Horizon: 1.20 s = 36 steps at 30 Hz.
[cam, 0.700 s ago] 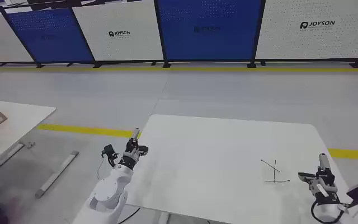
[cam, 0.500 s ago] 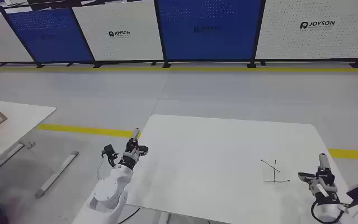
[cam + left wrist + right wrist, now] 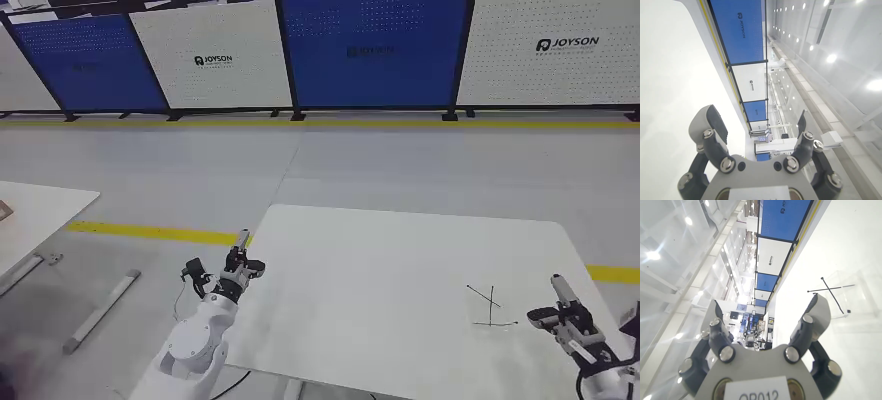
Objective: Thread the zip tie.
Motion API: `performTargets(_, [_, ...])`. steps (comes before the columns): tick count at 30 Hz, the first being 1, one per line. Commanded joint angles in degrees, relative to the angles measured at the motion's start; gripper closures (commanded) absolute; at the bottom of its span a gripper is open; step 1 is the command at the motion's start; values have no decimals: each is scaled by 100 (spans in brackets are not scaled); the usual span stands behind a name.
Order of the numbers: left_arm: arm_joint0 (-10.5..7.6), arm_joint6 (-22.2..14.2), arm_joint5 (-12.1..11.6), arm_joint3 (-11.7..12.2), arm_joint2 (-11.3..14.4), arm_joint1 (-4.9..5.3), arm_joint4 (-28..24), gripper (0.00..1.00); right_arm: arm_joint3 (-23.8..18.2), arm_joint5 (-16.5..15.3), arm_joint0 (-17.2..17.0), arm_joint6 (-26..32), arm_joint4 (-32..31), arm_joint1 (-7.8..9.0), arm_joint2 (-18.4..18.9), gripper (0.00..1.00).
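My right gripper (image 3: 765, 302), open and empty, hangs near the crossed zip ties (image 3: 829, 289); next, I reckon, pinch one.

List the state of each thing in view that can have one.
left gripper: jaws open, empty.
right gripper: jaws open, empty.
zip ties: three, lying straight, two crossed, none threaded, none held.

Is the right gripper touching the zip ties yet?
Apart. The right wrist view shows bare table between the open right gripper and the crossed zip ties.
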Motion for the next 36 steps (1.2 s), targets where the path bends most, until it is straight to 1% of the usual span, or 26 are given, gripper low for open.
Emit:
performTargets(1, [0,0,0,0,0,0,0,0,-1,-3,0,-7,-1,0,-2,0])
performTargets(12, [0,0,0,0,0,0,0,0,-1,-3,0,-7,-1,0,-2,0])
performTargets(13, [0,0,0,0,0,0,0,0,-44,35,11,230,-12,9,-56,0])
performTargets(14, [0,0,0,0,0,0,0,0,-48,170,114,819,-31,50,-25,0])
performTargets(16, [0,0,0,0,0,0,0,0,52,324,333,1558,-85,122,187,0])
performTargets(19, [0,0,0,0,0,0,0,0,76,561,572,2354,-341,209,279,0])
performTargets(20, [0,0,0,0,0,0,0,0,86,671,658,2694,-491,243,256,0])
performTargets(22, [0,0,0,0,0,0,0,0,178,819,896,3006,-623,287,248,0])
performTargets(23, [0,0,0,0,0,0,0,0,190,832,979,3295,-762,314,174,0])
performTargets(25, [0,0,0,0,0,0,0,0,336,876,1174,3562,-829,344,100,0])
performTargets(26, [0,0,0,0,0,0,0,0,443,920,1302,3793,-919,366,5,0])
performTargets(27, [0,0,0,0,0,0,0,0,599,1036,1414,3498,-956,365,45,0])
performTargets(28, [0,0,0,0,0,0,0,0,631,1076,1443,3318,-944,358,61,0])
performTargets(36, [0,0,0,0,0,0,0,0,631,1076,1443,3318,-944,358,61,0])
